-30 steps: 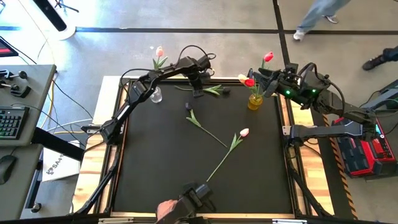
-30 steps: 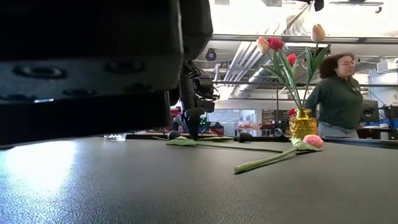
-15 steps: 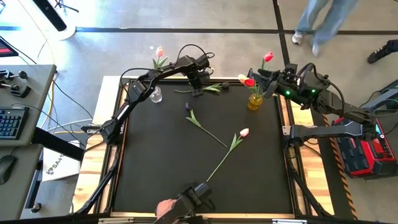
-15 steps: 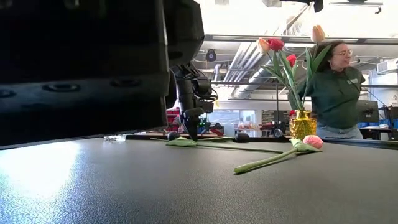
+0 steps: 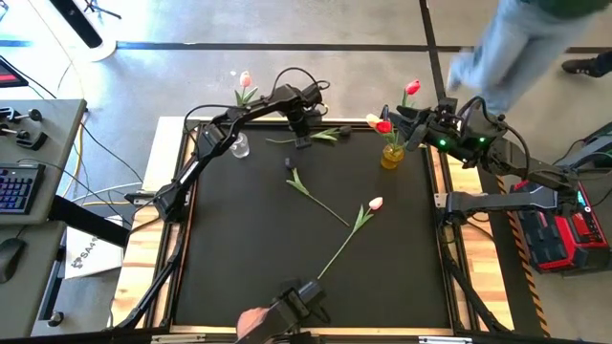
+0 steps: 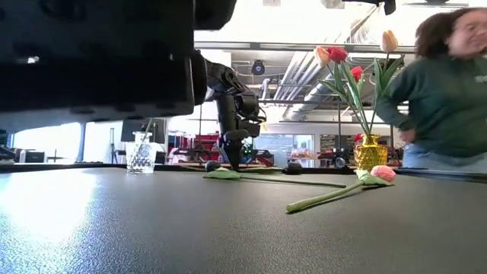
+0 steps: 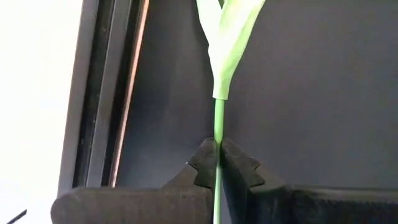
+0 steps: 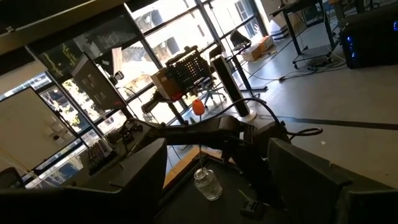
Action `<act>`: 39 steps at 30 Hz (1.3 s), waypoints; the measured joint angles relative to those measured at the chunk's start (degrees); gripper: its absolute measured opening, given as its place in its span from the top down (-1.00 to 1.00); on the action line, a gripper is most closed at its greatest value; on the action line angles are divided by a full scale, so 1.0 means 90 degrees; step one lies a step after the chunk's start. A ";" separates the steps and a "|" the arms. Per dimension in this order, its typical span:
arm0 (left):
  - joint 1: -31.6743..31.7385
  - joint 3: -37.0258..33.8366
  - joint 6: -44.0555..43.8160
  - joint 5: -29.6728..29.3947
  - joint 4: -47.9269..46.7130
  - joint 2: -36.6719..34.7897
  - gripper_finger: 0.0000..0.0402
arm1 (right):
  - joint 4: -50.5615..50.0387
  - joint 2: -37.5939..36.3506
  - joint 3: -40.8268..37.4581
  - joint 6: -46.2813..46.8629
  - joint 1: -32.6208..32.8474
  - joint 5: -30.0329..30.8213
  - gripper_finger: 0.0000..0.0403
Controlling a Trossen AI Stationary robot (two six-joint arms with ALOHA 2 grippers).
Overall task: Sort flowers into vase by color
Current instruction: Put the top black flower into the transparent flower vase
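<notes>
Left gripper (image 5: 302, 141): down at the mat's far edge, clamped on the green stem (image 7: 217, 134) of a flower lying there.
Right gripper (image 5: 400, 125): raised by the yellow vase (image 5: 392, 156), fingers spread, nothing in them.
Yellow vase: far right corner, red and pale tulips upright.
Clear vase (image 5: 240, 145): far left, one pink tulip (image 5: 246, 80).
Mat (image 5: 239, 248): two more flowers lie mid-mat, one pink-headed (image 5: 376, 204).

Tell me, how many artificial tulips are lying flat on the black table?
3. One green-stemmed tulip lies at the far edge, pinched in the left gripper; one dark-headed tulip mid-table; one pink-headed tulip just right of it. None seems hidden.
</notes>
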 joint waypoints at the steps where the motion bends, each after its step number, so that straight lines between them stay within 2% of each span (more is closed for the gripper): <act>1: 0.0000 0.0041 -0.0013 -0.0010 -0.0091 0.0000 1.00 | -0.0001 0.0001 0.0000 -0.0015 0.0000 0.0002 -0.33; 10: -0.0091 0.0610 -0.0338 0.0067 -0.0656 -0.0103 1.00 | -0.0002 0.0002 0.0000 -0.0106 -0.0015 0.0002 -0.33; 17: -0.0190 0.0720 -0.0704 0.0685 -0.0209 -0.0594 1.00 | -0.0035 0.0000 0.0000 -0.0250 -0.0015 0.0073 -0.33; 27: -0.0226 0.0725 -0.1297 0.1098 0.0205 -0.1464 1.00 | -0.0555 0.0000 0.0000 -0.0226 -0.0015 0.0099 -0.33; 39: -0.0365 0.0725 -0.1489 0.0778 0.0607 -0.2805 1.00 | -0.0625 0.0000 0.0000 -0.0221 -0.0015 0.0216 -0.33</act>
